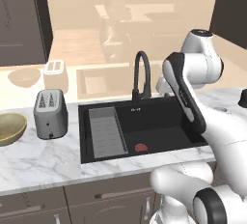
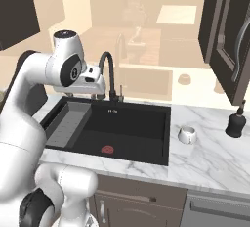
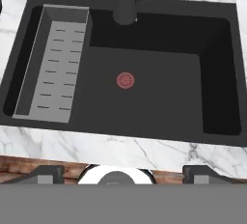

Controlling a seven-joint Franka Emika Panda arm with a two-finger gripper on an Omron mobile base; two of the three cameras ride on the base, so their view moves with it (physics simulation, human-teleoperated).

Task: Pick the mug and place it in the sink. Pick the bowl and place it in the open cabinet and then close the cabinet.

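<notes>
Gripper is wide open, holding nothing, hanging over the black sink. The mug sits on the marble at the sink's 3 o'clock. Reaching over, the arm could clip the gooseneck faucet if it swings low.

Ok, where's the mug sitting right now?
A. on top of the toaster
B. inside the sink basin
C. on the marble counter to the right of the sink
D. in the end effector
C: the mug stands on the marble counter right of the sink, between it and a dark soap bottle; nothing lies in the basin beside the grey tray.
</notes>
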